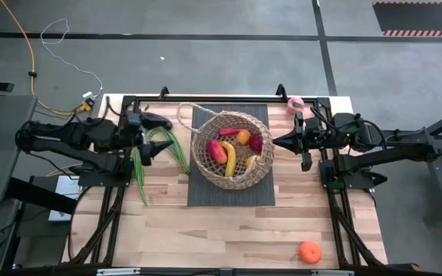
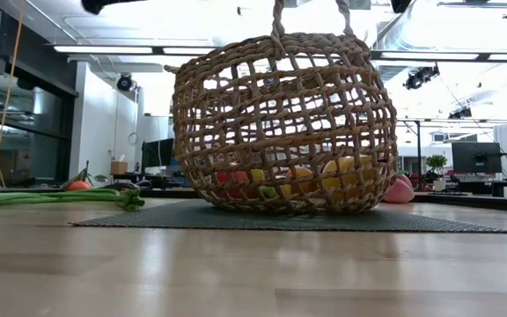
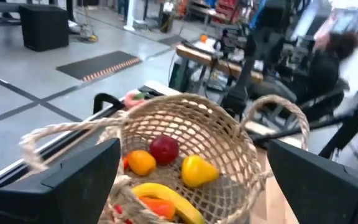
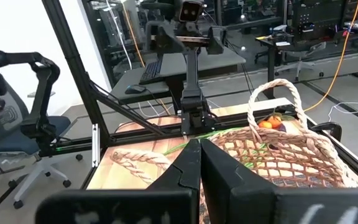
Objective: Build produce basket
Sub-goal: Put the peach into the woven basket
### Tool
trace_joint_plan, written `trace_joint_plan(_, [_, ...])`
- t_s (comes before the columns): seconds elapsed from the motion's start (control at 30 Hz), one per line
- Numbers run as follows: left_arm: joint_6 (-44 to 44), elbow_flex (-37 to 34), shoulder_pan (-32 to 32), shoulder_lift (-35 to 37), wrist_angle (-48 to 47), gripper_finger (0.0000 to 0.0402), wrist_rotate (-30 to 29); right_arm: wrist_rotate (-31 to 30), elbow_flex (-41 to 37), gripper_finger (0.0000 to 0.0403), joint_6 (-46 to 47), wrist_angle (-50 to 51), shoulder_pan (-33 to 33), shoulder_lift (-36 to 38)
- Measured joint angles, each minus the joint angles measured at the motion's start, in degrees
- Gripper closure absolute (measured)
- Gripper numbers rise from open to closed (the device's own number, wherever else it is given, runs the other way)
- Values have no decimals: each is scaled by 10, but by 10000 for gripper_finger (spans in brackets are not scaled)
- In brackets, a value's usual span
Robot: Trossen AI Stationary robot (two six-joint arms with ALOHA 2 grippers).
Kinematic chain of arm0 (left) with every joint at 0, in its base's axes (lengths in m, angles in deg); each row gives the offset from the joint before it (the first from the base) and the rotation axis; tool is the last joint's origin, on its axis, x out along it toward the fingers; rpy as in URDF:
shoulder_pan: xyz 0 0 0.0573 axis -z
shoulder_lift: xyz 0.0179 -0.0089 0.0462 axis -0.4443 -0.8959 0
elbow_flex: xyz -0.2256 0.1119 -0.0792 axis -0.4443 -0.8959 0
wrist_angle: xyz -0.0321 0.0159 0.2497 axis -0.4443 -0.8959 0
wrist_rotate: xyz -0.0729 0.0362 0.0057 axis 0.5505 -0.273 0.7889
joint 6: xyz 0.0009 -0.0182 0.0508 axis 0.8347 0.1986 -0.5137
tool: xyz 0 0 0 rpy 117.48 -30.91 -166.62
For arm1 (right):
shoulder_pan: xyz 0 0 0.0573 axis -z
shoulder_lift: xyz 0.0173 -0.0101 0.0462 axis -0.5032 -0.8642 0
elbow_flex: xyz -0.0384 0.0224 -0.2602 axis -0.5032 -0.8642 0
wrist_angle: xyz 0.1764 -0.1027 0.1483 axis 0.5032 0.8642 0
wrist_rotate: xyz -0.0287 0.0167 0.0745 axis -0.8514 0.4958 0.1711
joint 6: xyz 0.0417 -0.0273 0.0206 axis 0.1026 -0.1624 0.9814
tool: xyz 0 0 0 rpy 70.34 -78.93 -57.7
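The round tan wicker basket (image 1: pixel 231 150) stands upright on a dark mat (image 1: pixel 206 192) at mid-table. In it lie a banana (image 3: pixel 166 196), a lemon (image 3: pixel 197 171), an orange fruit (image 3: pixel 142 163), a dark red fruit (image 3: pixel 164 149) and a red pepper (image 1: pixel 216 150). Long green bean stalks (image 1: pixel 162 150) lie on the table left of the basket. My left gripper (image 1: pixel 156 136) hangs open above them and faces the basket (image 3: pixel 185 124). My right gripper (image 1: pixel 277 142) is shut, just right of the basket's rim and raised off the table. Its fingers (image 4: pixel 199 155) touch nothing.
An orange (image 1: pixel 309 251) lies near the table's near right corner. A pink fruit (image 1: pixel 295 104) sits at the far edge, right of the mat, and also shows in the low view (image 2: pixel 400 189). Bare wood lies in front of the mat.
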Motion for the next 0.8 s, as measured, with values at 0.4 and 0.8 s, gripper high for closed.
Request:
trace_joint_plan(0.4, [-34,-22,-1,32,4,24,70,-28,0,403,11,1,0,0])
trace_joint_plan(0.8, [-97,-22,17,39,9,375,-17,-28,0,403,0,1,0,0])
